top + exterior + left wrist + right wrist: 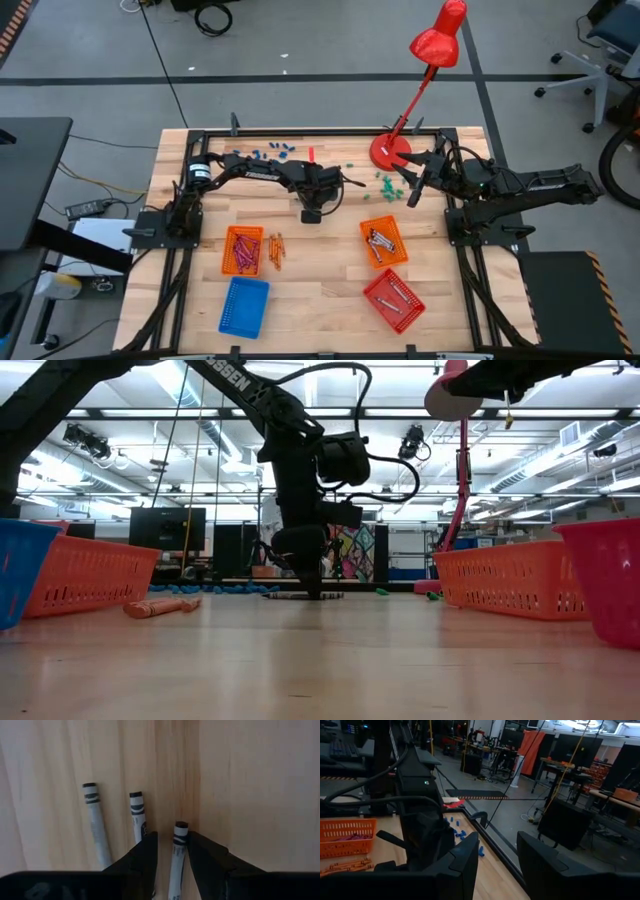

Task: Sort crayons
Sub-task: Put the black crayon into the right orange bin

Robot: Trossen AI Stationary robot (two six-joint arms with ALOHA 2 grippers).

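The pale wooden plank counter (320,280) carries three kinds of mesh basket: two orange rectangular ones (243,250) and (384,241), a red one (394,299) and a blue one (244,306). Grey-silver sticks lie in the orange basket on the right side and in the red one; pinkish ones lie in the orange basket on the left, with a small bunch of orange crayons (276,250) on the wood just beside it.

The left arm reaches to mid-counter and points its left claw (171,851) straight down at the wood. Its fingers stand apart, straddling one grey-silver paper-wrapped crayon (177,855), which lies flat between them; two more grey crayons (97,822) lie alongside, near but outside the fingers. This looks like the pick-up step, just short of the grip.

The right claw (496,862) waits raised at the far right of the counter by the red desk lamp (428,75), fingers apart and empty.

The next move probably calls for closing squarely on the straddled crayon alone, lifting without nudging its neighbours, then carrying it to a basket holding grey sticks.
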